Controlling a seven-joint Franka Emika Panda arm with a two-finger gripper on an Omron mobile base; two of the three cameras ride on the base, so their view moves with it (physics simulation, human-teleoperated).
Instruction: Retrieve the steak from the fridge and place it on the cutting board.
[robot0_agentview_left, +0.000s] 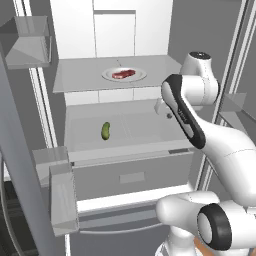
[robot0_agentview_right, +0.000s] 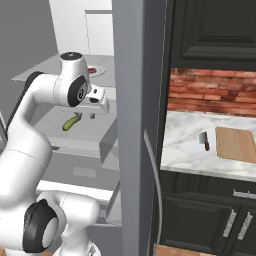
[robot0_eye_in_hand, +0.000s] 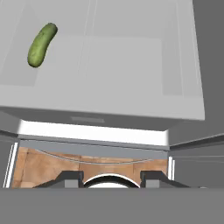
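Empty, part-open end effector (robot0_eye_in_hand: 111, 175) should rise toward twelve o'clock to the marbled red steak (robot0_agentview_left: 123, 74) on its round white plate (robot0_agentview_left: 141, 76).

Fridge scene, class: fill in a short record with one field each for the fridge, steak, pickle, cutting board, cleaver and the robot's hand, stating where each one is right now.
fridge: fridge stands open, shelves exposed
steak: steak lies on a round white plate on the upper shelf
pickle: pickle lies on the shelf below, left of the middle
cutting board: cutting board lies bare on the marble counter, right of the fridge
cleaver: cleaver lies on the counter left of the board
hand: hand is over the lower shelf, right of the pickle, holding nothing
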